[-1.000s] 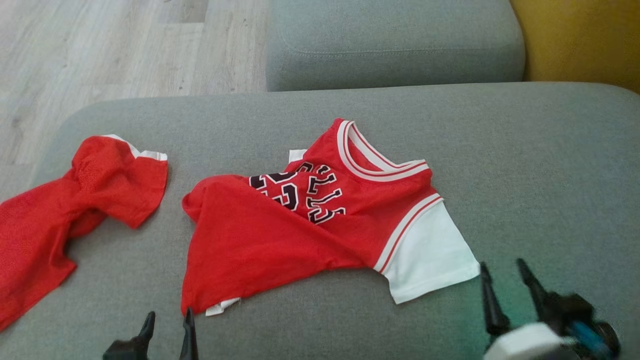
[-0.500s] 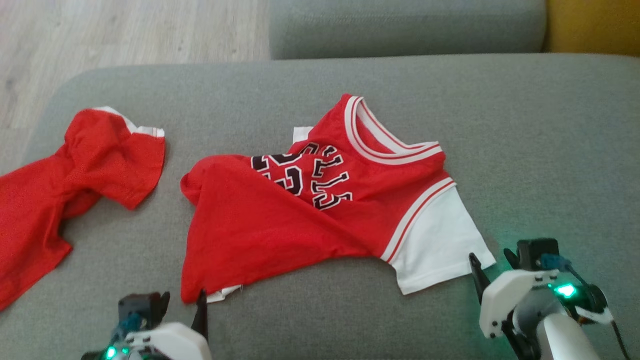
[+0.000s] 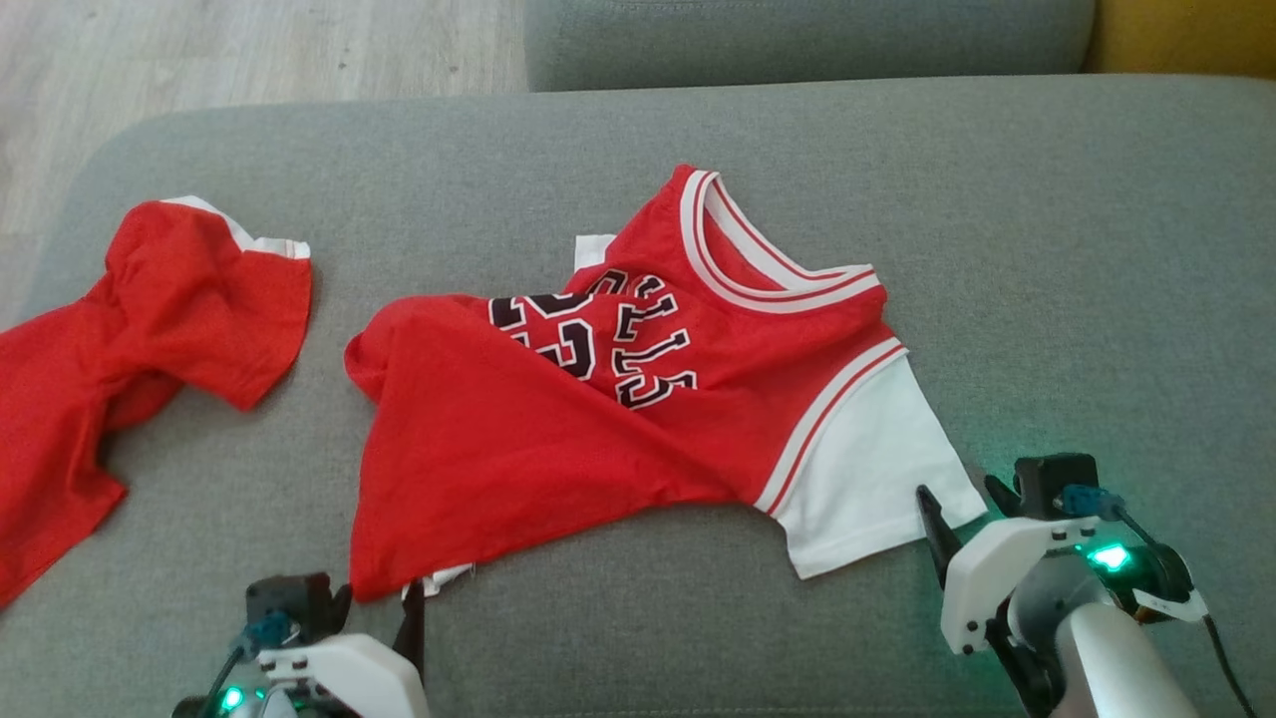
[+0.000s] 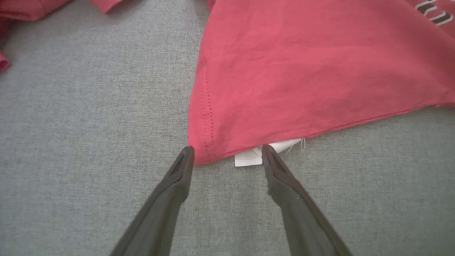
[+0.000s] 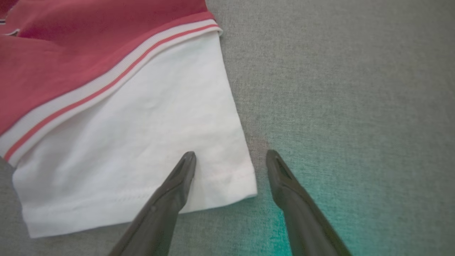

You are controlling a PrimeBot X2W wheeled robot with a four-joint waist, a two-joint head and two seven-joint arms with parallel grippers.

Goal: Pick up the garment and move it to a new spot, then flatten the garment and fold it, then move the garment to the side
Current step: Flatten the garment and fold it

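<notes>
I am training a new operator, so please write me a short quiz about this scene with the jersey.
1. True or false: the left gripper and the right gripper are both open.
2. The right gripper is poised at which part of the jersey? A collar, B white sleeve, C printed number.
3. What lies on the grey cushion left of the jersey?
Key: 1 true; 2 B; 3 another red garment.

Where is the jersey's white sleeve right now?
In the head view, the white sleeve lies flat on the grey cushion at the right of the red jersey, its near corner between the open fingers of the right gripper.
</notes>
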